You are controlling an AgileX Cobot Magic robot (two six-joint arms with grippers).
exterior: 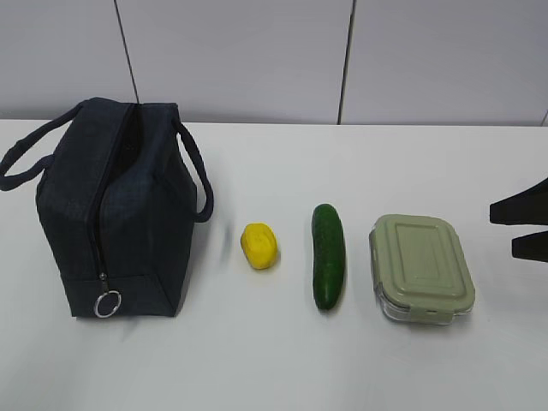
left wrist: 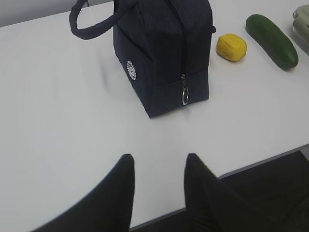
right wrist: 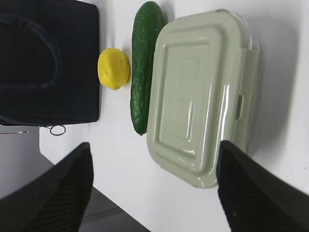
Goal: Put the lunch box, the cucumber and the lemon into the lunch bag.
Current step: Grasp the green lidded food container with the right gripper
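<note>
Navy fabric makes up the bag (exterior: pixel 111 210), which stands at the left of the white table (exterior: pixel 257 360), its black zipper running over the top and down the near end to a silver ring pull (exterior: pixel 107 304). Only the left wrist view shows the small round white logo (left wrist: pixel 130 70) on the bag's side; its marks are too small to read. To the right of the bag lie, in a row and apart from one another, the yellow lemon (exterior: pixel 259 246), the dark green cucumber (exterior: pixel 328 255) and the box (exterior: pixel 420 268), a clear container under a sage-green lid.

From outside, the right gripper (exterior: pixel 520 229) appears only as two dark fingertips at the right edge, spread and holding nothing. Its wrist view looks at a slant on the lid, fingers wide either side of the box's end, not touching it. The left gripper (left wrist: pixel 157 186) shows only in its own view, parted and empty, near the table's front edge, well short of the bag.
</note>
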